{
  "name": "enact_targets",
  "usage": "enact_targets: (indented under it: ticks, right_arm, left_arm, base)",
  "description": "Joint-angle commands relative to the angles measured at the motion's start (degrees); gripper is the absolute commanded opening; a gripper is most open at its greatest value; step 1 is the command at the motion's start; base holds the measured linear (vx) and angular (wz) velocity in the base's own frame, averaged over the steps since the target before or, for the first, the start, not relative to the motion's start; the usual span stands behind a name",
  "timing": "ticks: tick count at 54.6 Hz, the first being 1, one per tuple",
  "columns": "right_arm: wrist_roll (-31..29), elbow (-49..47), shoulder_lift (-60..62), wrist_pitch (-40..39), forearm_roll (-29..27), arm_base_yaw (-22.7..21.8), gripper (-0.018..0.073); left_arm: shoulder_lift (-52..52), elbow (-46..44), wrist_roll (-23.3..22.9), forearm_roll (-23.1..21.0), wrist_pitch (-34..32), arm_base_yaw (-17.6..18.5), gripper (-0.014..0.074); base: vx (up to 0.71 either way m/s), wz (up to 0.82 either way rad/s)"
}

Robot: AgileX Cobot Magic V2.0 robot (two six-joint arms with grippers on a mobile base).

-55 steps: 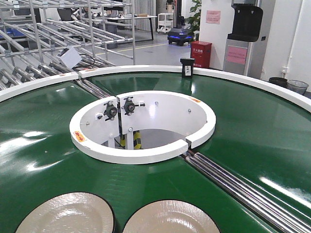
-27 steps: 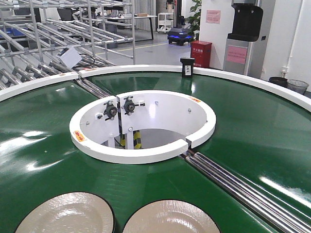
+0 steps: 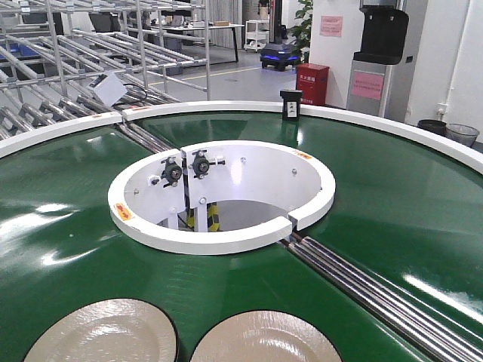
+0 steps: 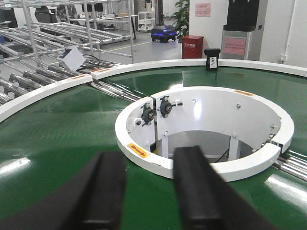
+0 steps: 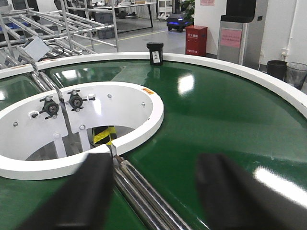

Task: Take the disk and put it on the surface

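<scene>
L gripper (image 4: 151, 191) & R gripper (image 5: 156, 196) both spread wide, empty, over belt (image 3: 68, 211). Front view: disk (image 3: 106, 335) & 2nd disk (image 3: 266, 341) lie flat on belt, side by side; surface not in view. Risk: thin flat rim, so fingers may skid off or nudge the neighbour. Pink signs (image 3: 330, 26), red box (image 3: 312, 83): text too small to read

Open green belt (image 3: 392, 204) all around. A raised white ring (image 3: 219, 243) stands mid-belt. Flat at the near edge lie a left disk (image 3: 106, 335) and a right disk (image 3: 264, 341).
</scene>
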State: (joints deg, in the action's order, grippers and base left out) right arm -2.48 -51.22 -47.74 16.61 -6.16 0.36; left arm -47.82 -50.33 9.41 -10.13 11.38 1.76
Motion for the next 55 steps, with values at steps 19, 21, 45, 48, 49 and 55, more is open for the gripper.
enact_targets:
  ticks: [19,21,45,48,49,55]
  right_arm:
    - [1.98,-2.09,0.33,-2.49,-8.95,0.17,0.0687]
    - [1.63,-2.09,-0.13,-0.80,-11.37,0.17,0.0673]
    - [-34.30,-2.09,-23.96,35.72,-67.50,7.59,0.0521]
    - [-35.02,-2.09,-24.96,35.54,-68.37,7.51,0.0521]
    - [-35.03,-2.09,-25.05,35.29,-68.28,7.46,0.0521]
    - [-35.03,-2.09,-25.13,34.66,-67.73,7.39,0.0521]
  left_arm:
    - [-0.87,-2.03,-3.36,-5.75,-0.17,0.46,0.0584]
    - [-1.18,-2.04,-3.30,-7.67,2.53,0.69,0.0575]
    - [-18.43,-1.99,34.76,-65.17,38.17,5.37,0.0550]
    - [-19.87,-1.99,34.90,-67.36,38.72,5.02,0.0550]
    - [-20.04,-1.99,34.90,-67.25,38.43,4.71,0.0550]
    - [-21.25,-1.99,34.37,-63.85,37.40,1.95,0.0550]
  base:
    - [0.00,0.00]
    - [0.00,0.00]
    - [0.00,0.00]
    - [0.00,0.00]
    - [0.00,0.00]
    - [0.00,0.00]
